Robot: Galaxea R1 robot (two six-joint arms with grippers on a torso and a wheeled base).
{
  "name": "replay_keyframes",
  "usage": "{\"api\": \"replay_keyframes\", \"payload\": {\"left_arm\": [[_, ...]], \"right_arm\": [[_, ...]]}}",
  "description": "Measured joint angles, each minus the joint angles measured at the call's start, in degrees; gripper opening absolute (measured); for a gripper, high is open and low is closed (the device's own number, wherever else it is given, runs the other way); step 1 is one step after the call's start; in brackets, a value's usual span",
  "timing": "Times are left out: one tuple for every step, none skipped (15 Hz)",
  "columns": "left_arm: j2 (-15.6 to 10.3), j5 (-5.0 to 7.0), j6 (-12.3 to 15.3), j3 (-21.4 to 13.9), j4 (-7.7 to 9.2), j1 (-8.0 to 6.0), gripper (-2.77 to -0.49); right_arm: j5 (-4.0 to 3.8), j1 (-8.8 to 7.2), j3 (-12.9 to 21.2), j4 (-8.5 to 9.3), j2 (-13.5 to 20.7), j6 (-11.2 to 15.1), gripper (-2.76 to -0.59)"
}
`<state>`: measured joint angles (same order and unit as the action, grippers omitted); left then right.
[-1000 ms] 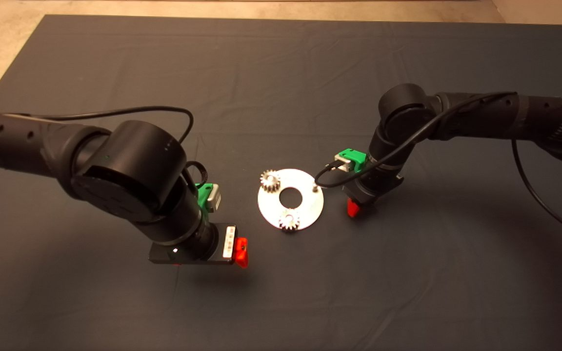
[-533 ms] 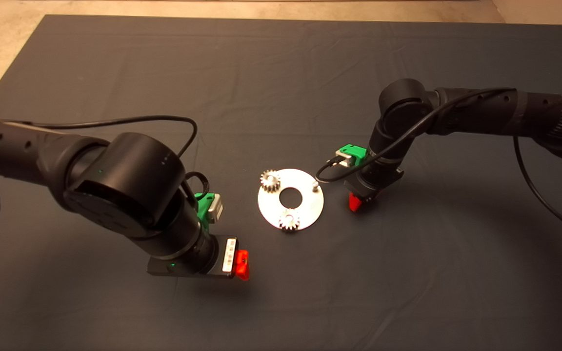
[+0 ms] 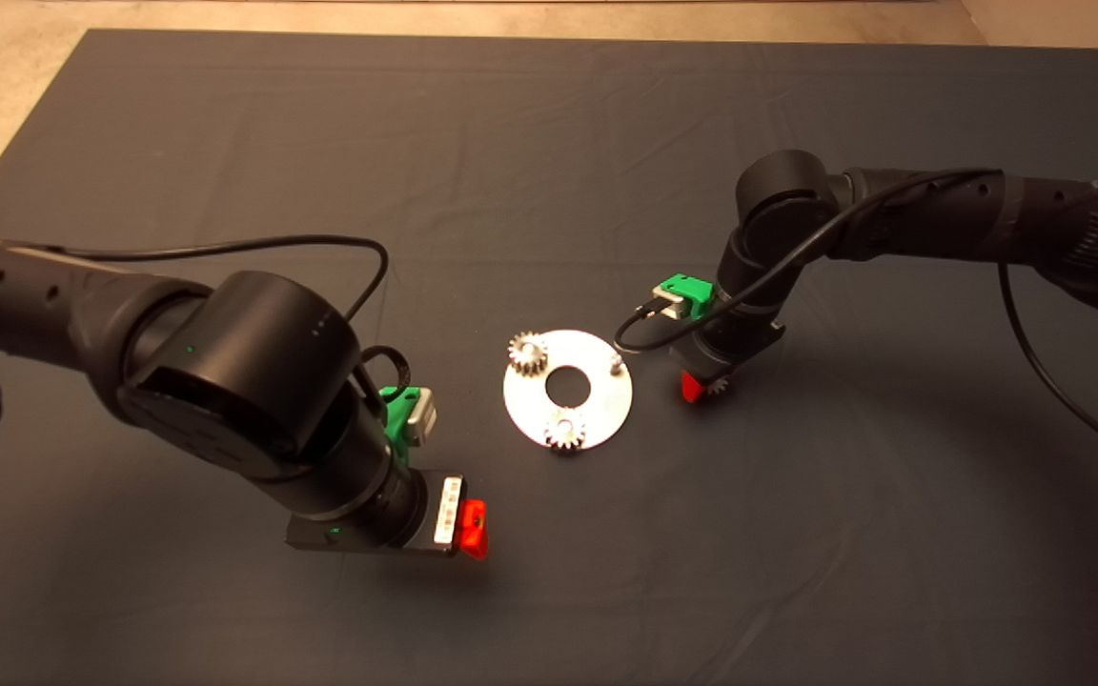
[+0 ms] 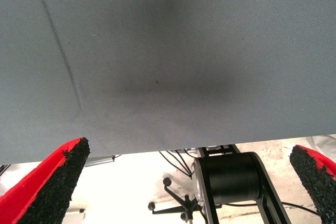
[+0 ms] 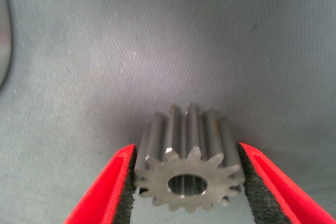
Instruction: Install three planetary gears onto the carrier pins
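The round silver disc (image 3: 606, 405) lies mid-mat with its carrier pins. Two planetary gears sit on pins, one at the far left (image 3: 528, 353) and one at the near edge (image 3: 565, 431). The third pin (image 3: 616, 362) stands bare at the disc's right. Just right of the disc, my right gripper (image 3: 701, 386) (image 5: 186, 182) is shut on the third gear (image 3: 719, 384) (image 5: 186, 166), gripped by its toothed sides above the mat. My left gripper (image 3: 473, 529) (image 4: 184, 182) hangs open and empty, left of the disc and nearer the front edge.
The dark mat (image 3: 549, 143) covers the table, with bare floor beyond its far and left edges. In the left wrist view the mat's edge gives way to the floor, where a black stand (image 4: 231, 182) shows. The disc's rim (image 5: 2, 40) edges the right wrist view.
The right gripper has shifted slightly with the gear, whose teeth now show at its tip. The left gripper has drifted toward the mat's front edge.
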<state>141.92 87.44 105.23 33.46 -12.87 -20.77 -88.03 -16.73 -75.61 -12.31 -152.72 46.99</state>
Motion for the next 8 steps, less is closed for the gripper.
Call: {"api": "replay_keyframes", "payload": {"left_arm": [[0.0, 0.01, 0.0, 0.0, 0.00, 0.00, -0.50], [0.0, -0.01, 0.0, 0.0, 0.00, 0.00, -0.50], [0.0, -0.01, 0.0, -0.1, 0.00, 0.02, -0.50], [0.0, -0.01, 0.0, -0.3, 0.00, 0.07, -0.50], [0.0, 0.01, 0.0, -0.3, 0.00, 0.30, -0.50], [0.0, -0.03, 0.0, -0.3, 0.00, 0.52, -0.50], [0.0, 0.00, 0.0, -0.3, 0.00, 0.63, -0.50], [0.0, 0.00, 0.0, -0.4, 0.00, 0.63, -0.50]], "right_arm": [[0.37, -0.21, 0.0, -0.35, 0.0, 0.0, -2.11], [0.40, -0.46, -0.1, -0.38, 0.0, 0.0, -2.11], [0.49, -0.65, -0.1, -0.52, 0.0, 0.0, -2.11], [0.63, -0.82, -0.1, -0.82, 0.0, 0.0, -2.17], [0.60, -0.91, -0.1, -1.02, 0.0, 0.0, -2.21], [0.62, -0.91, -0.1, -1.22, 0.0, 0.0, -2.21], [0.57, -0.91, -0.1, -1.27, 0.0, 0.0, -2.21], [0.60, -0.91, -0.1, -1.29, 0.0, 0.0, -2.21]]}}
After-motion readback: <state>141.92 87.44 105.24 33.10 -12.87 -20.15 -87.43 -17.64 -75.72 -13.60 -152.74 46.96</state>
